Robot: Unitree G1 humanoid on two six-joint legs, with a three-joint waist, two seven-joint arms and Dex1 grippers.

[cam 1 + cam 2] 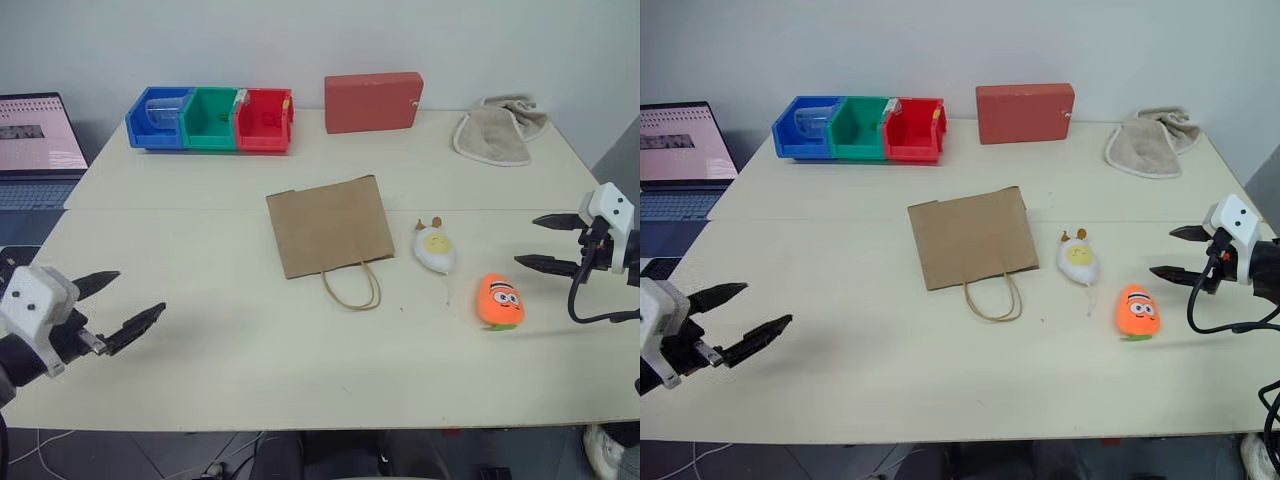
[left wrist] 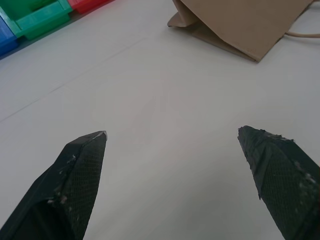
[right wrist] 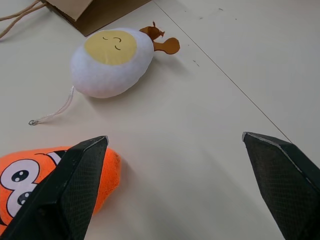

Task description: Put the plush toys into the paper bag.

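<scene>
Hovering wide open and empty: right gripper [image 1: 545,243] beside the orange toy [image 1: 499,300], left gripper [image 1: 118,303] well apart over bare table [image 1: 250,370]. White egg toy [image 1: 435,247] lies between orange toy and paper bag [image 1: 330,224]. Bag lies flat, contents not visible. Blue bin [image 1: 157,120] holds a clear cup [image 1: 166,108]; green bin [image 1: 211,119], red bin [image 1: 264,120] beside it.
</scene>
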